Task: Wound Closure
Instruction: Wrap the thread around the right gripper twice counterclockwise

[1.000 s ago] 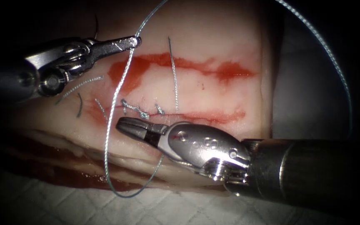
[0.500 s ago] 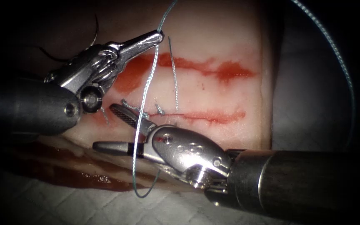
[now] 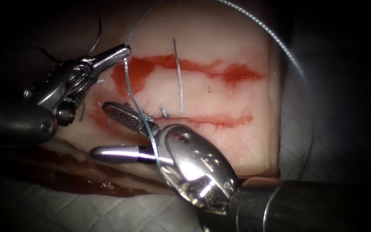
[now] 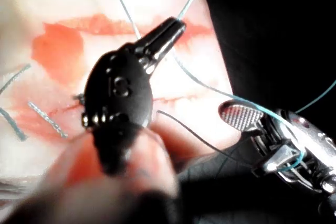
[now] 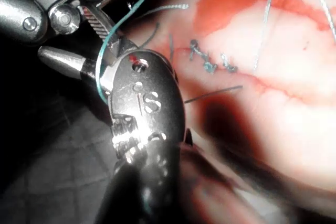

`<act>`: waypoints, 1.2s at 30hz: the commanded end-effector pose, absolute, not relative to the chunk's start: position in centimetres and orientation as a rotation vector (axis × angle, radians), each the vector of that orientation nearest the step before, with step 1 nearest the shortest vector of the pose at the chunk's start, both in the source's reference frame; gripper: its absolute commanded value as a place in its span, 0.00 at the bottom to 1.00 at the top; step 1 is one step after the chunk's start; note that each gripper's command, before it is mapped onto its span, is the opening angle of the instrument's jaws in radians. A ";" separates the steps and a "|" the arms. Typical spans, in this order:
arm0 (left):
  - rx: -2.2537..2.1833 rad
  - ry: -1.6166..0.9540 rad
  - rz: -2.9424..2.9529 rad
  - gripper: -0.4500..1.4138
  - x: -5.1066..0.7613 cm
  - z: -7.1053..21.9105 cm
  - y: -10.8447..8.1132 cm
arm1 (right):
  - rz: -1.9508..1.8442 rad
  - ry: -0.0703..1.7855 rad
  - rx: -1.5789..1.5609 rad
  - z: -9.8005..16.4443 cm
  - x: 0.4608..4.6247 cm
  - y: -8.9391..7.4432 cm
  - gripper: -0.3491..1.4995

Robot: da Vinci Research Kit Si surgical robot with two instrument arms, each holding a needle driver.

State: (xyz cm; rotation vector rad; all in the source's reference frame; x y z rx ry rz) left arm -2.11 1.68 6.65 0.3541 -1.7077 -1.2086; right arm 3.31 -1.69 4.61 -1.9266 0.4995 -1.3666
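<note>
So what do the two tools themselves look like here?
Both are shiny silver metal on dark, round shafts. The right arm's tool has a rounded wrist housing with small rivets and a cross-hatched inner jaw face. The left arm's tool tapers to a slim point; its wrist shows pulleys and pins.

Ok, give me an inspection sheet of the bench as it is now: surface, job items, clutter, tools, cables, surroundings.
Surface: tissue with a cut, red fluid above it.
Job's things: thread runs from the left tool down between the right tool's jaws; knots sit on the cut; needle seen above the left tool.
Clutter: cut ends of thread lying on the tissue.
Grippers: left tool shut on the thread; right tool open, holding nothing.
Cables: nothing seen.
Surroundings: white cloth under the tissue.
</note>
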 end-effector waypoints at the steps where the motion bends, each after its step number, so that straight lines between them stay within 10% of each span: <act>1: 0.345 -1.698 -1.212 0.00 -2.18 6.7 1.6 | -1.311 0.493 -1.926 4.6 3.43 -1.7 0.78; 36: 0.578 -1.630 -1.143 0.00 -2.18 6.0 1.2 | -1.641 -0.124 -1.283 5.5 3.06 -1.5 0.69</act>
